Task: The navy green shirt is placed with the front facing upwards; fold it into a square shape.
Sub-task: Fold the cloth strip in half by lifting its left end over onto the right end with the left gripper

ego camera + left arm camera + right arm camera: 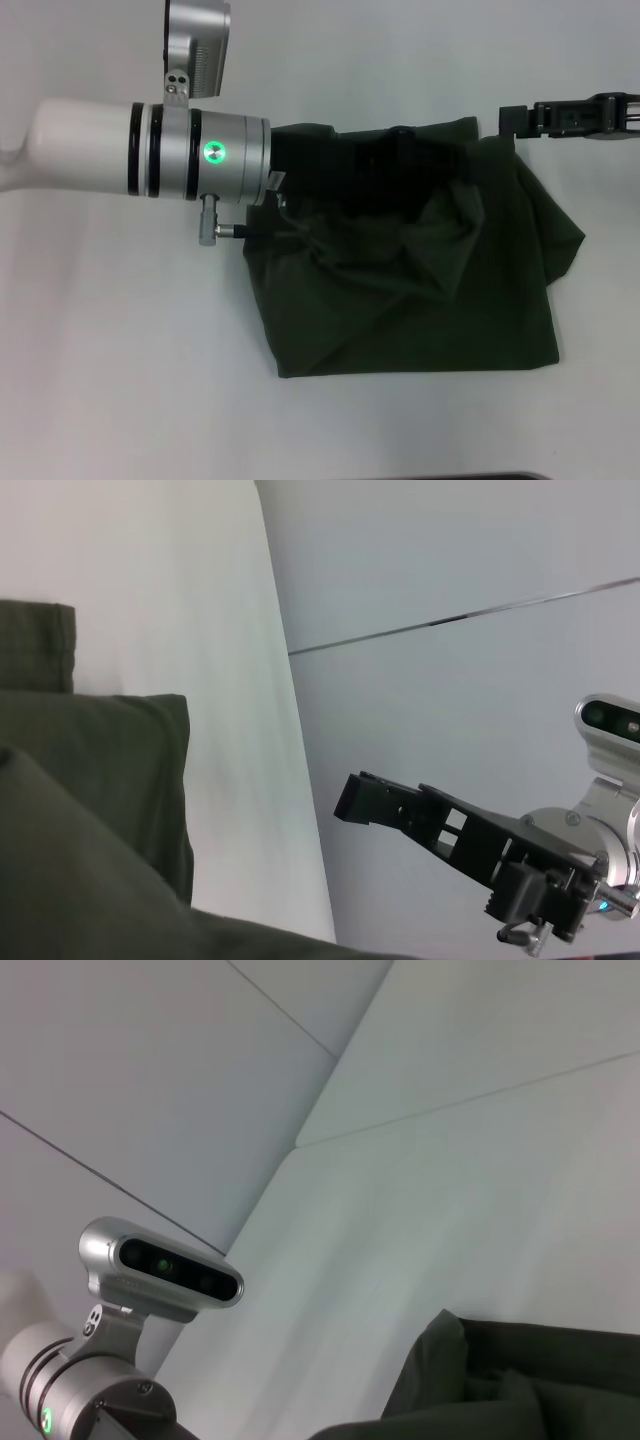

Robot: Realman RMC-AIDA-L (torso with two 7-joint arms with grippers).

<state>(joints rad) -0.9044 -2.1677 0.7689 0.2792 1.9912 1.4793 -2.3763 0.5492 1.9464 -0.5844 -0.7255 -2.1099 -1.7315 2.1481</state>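
Observation:
The navy green shirt [420, 300] lies rumpled on the white table [120, 350], partly folded over itself, with only plain dark cloth showing. Its bottom edge is straight and its middle is bunched into deep creases. My left arm's wrist [225, 155] hangs over the shirt's upper left part, and the left gripper reaches out past it above the dark cloth. My right gripper [515, 118] hovers beside the shirt's upper right corner, apart from the cloth. The left wrist view shows shirt folds [90, 780] close by and the right gripper [350, 795] farther off above the table. A shirt corner [520, 1380] shows in the right wrist view.
The white table extends on all sides of the shirt. Its far edge [290, 730] meets a pale wall [450, 550]. The left arm's wrist camera [165, 1270] shows in the right wrist view. A dark strip [480, 476] lies at the table's near edge.

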